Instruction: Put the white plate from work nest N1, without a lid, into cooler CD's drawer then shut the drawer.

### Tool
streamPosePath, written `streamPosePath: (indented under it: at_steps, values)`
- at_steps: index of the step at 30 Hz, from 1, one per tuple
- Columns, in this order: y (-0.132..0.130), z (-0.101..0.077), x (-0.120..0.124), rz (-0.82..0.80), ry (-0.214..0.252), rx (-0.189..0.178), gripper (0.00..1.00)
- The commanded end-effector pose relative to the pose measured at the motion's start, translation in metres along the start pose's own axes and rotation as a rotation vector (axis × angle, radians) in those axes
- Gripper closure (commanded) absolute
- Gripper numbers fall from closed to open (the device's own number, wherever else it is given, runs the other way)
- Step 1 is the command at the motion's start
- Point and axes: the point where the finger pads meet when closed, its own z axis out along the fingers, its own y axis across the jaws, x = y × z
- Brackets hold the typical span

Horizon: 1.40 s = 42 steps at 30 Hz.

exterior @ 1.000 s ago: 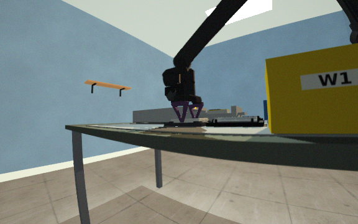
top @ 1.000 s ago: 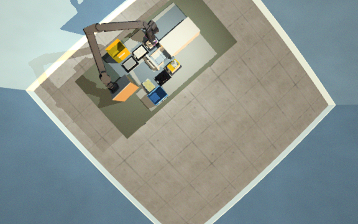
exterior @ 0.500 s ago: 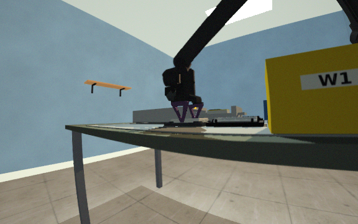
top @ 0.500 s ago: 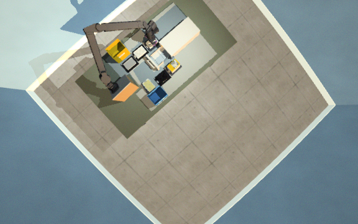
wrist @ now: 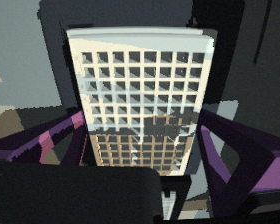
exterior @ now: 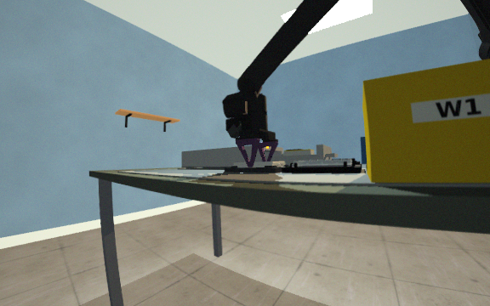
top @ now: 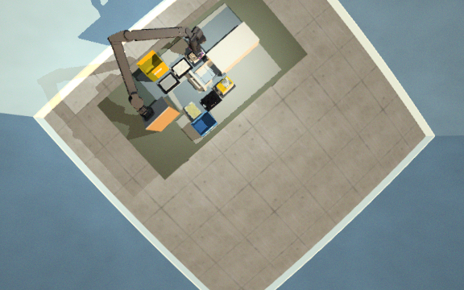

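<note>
The only legible marking is "W1", in black capitals on a pale grey label (exterior: pixel 461 107) stuck to the upper side wall of the yellow bin (exterior: pixel 436 144), which stands at the near right edge of the desk (exterior: pixel 270 193) in the exterior view. In the top and wrist views, any labels are too small or blurred to read.
</note>
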Motion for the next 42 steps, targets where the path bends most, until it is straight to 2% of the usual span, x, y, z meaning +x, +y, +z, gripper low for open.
streamPosePath:
  at_steps: [1,23,24,30,38,42]
  values:
    - [0.007,-0.016,-0.012,-0.015,-0.035,-0.01,1.0]
    - [0.007,-0.016,-0.012,-0.015,-0.035,-0.01,1.0]
    - [0.001,-0.007,-0.004,-0.005,-0.018,-0.01,1.0]
    - [0.001,-0.023,-0.007,-0.004,-0.029,-0.01,1.0]
    - [0.002,-0.036,-0.011,-0.005,-0.045,-0.011,1.0]
    - [0.002,-0.034,-0.01,-0.006,-0.041,-0.011,1.0]
